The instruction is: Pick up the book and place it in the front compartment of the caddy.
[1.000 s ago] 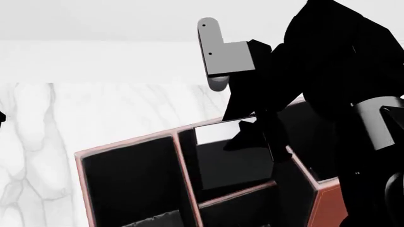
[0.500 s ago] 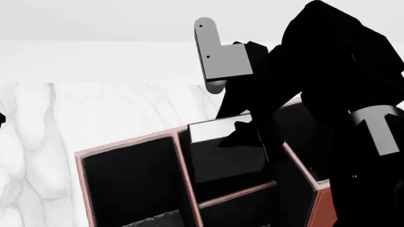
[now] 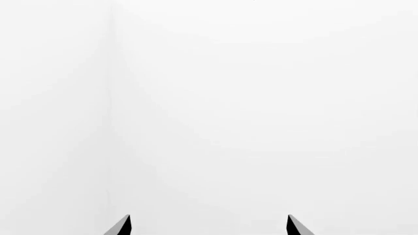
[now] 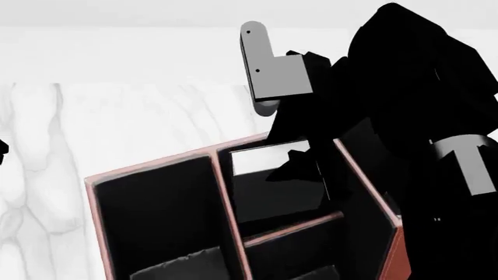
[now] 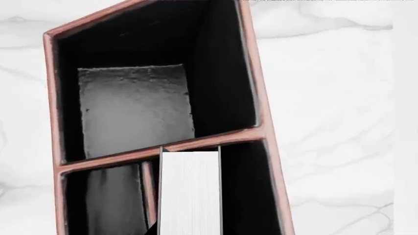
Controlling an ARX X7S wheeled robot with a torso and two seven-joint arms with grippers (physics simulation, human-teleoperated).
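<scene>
1. Over the caddy (image 4: 160,169) our right arm reaches down, its gripper (image 4: 300,166) low in the front compartment (image 4: 272,201) in the head view.
2. We see the book (image 4: 260,156) upright in that cell, pale page edges up, close against the cell's near wall and partly hidden by our black fingers (image 4: 292,169).
3. From the right wrist, the book (image 5: 189,191) runs up from the gripper end of the frame, its white page block facing the camera, its far end touching the divider (image 5: 156,149) between cells.
4. We appear to be pinching the book with the right gripper; the fingertips themselves barely show in the wrist view, so we judge the grip mostly from the head view.
5. The caddy (image 5: 258,98) stands on a white marble table (image 5: 333,122); the cell beyond the divider shows a grey floor (image 5: 134,110).
6. Our left gripper (image 3: 209,226) points at a blank white surface, its two fingertips (image 3: 121,226) spread well apart and holding nothing.
</scene>
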